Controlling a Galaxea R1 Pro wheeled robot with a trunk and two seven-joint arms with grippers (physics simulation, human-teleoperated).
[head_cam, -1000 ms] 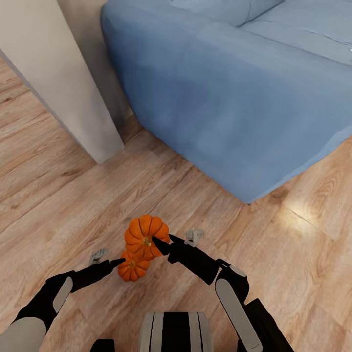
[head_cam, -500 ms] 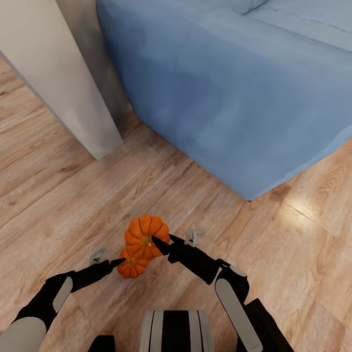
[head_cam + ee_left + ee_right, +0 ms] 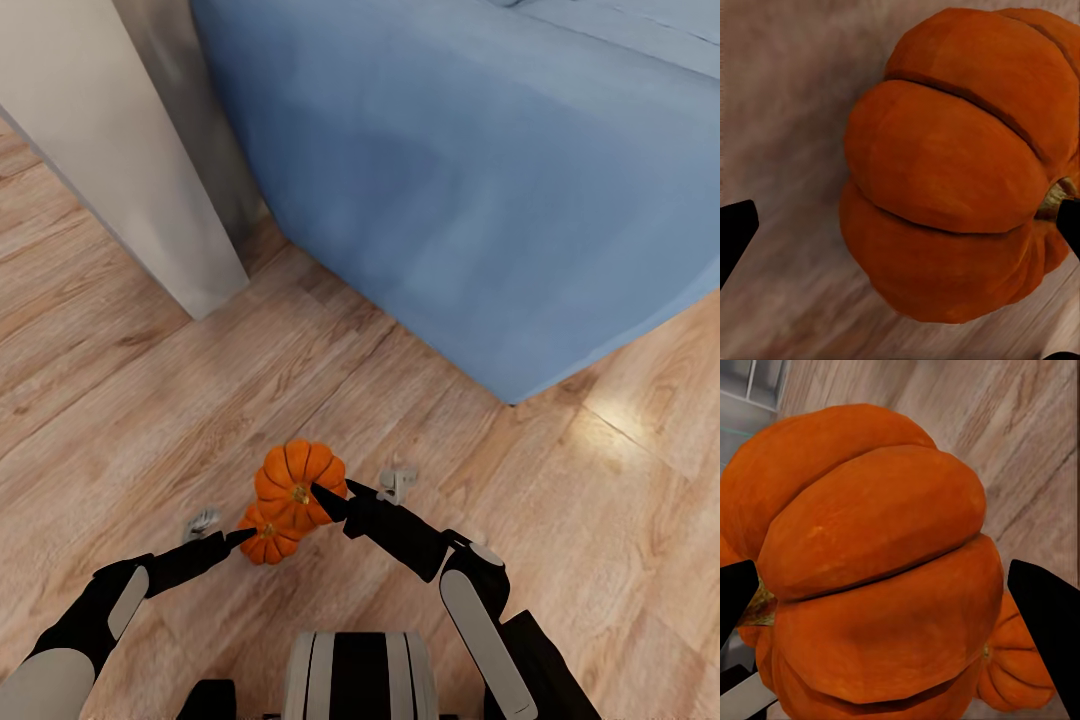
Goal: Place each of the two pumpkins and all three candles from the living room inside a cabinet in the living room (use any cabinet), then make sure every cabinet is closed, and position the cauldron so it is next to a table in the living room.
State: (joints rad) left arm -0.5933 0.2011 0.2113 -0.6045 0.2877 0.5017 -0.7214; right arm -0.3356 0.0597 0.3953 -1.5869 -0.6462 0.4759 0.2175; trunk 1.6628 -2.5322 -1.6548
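Head view: two orange pumpkins low in the frame, just left of centre, over a wooden floor (image 3: pixel 150 400). Upper pumpkin (image 3: pixel 297 482) pinched by the right tool (image 3: pixel 335 497), black fingertips at its stem side; lower pumpkin (image 3: pixel 268 540), partly hidden beneath and behind the first, not held by the left tool (image 3: pixel 240 540) reaching in from the lower left. Upper one held clear of the floor, lower one resting on it, the two fruits overlapping and apparently touching. Blue sofa (image 3: pixel 480 180) across the upper right; pale wall corner (image 3: pixel 110 150) at upper left. Robot trunk (image 3: pixel 360 675) at bottom centre, between the two dark arms. Left wrist view: ribbed lower pumpkin close up across centre and right (image 3: pixel 952 187), blurred wood floor behind; black fingers at the left edge (image 3: pixel 733 232) and right edge, the right one against the stem end, the left one apparently off the rind, so not gripped here. Right wrist view: upper pumpkin large across the centre (image 3: pixel 870 570), black fingers at both lower edges (image 3: pixel 1046 622), closed on its flanks; the other pumpkin peeping out at lower right, floor at upper right.
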